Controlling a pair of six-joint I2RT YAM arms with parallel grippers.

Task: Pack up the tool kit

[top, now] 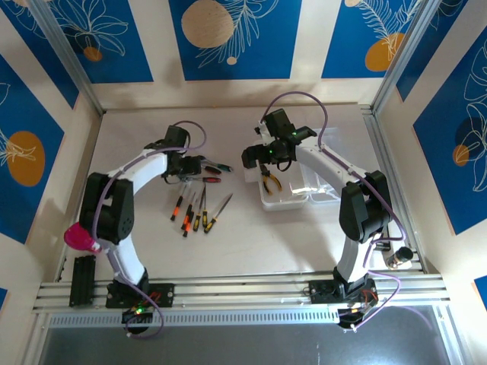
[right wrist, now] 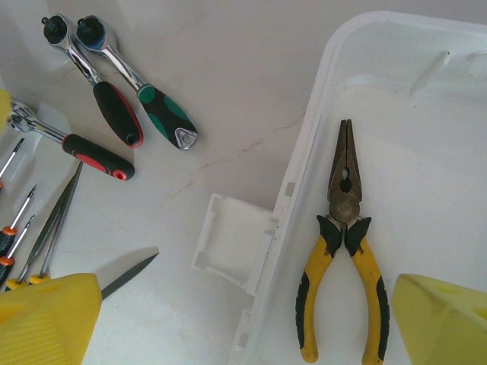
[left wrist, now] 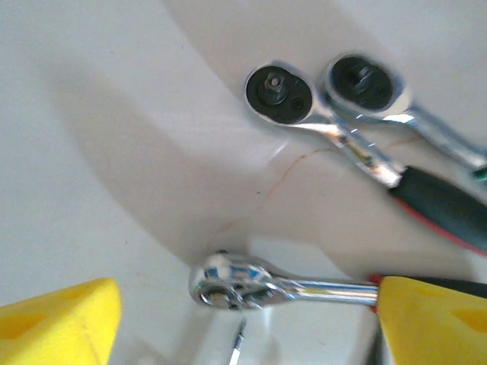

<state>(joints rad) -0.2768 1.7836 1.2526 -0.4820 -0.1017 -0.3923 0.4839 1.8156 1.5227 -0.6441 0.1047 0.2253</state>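
Right wrist view: yellow-handled pliers (right wrist: 344, 243) lie inside the clear case (right wrist: 434, 129) at lower right, under the right gripper (right wrist: 243, 319), whose jaws are spread and empty. Left wrist view: the left gripper (left wrist: 243, 327) is released, with a ratchet wrench (left wrist: 228, 281) lying between its fingers at bottom centre.

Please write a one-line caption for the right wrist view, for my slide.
Yellow-handled pliers lie inside the clear case; three ratchet wrenches and several screwdrivers lie outside on the table.
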